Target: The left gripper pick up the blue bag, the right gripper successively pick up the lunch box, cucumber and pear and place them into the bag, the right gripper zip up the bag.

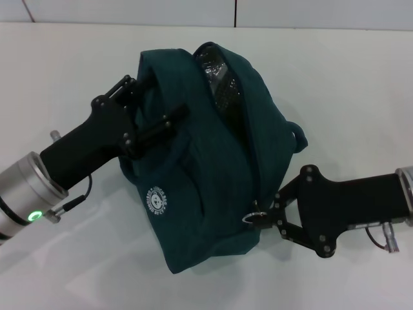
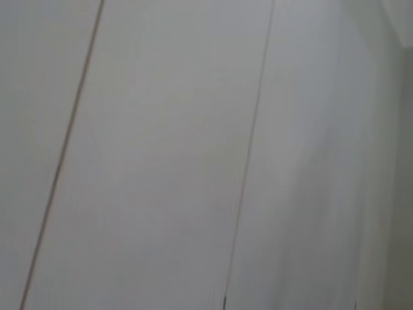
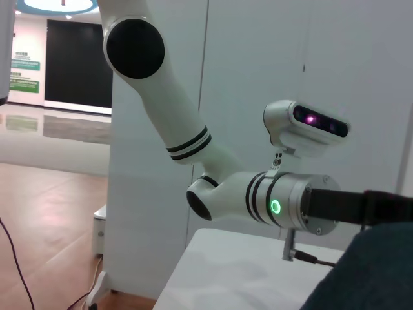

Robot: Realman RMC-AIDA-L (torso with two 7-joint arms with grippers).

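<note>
The blue bag (image 1: 213, 181) stands on the white table (image 1: 64, 58), and a corner of it shows in the right wrist view (image 3: 368, 271). My left gripper (image 1: 158, 98) is open at the bag's upper left. My right gripper (image 1: 270, 213) is at the bag's lower right, shut on the metal zipper pull (image 1: 253, 217). The zipper is open toward the top, where the dark shiny lining (image 1: 219, 74) shows. The lunch box, cucumber and pear are out of view.
The table's far edge meets a pale wall (image 1: 193, 13). The right wrist view shows my left arm (image 3: 193, 142), my left wrist camera (image 3: 310, 126) and the table edge (image 3: 213, 265). The left wrist view shows only white wall panels (image 2: 193, 155).
</note>
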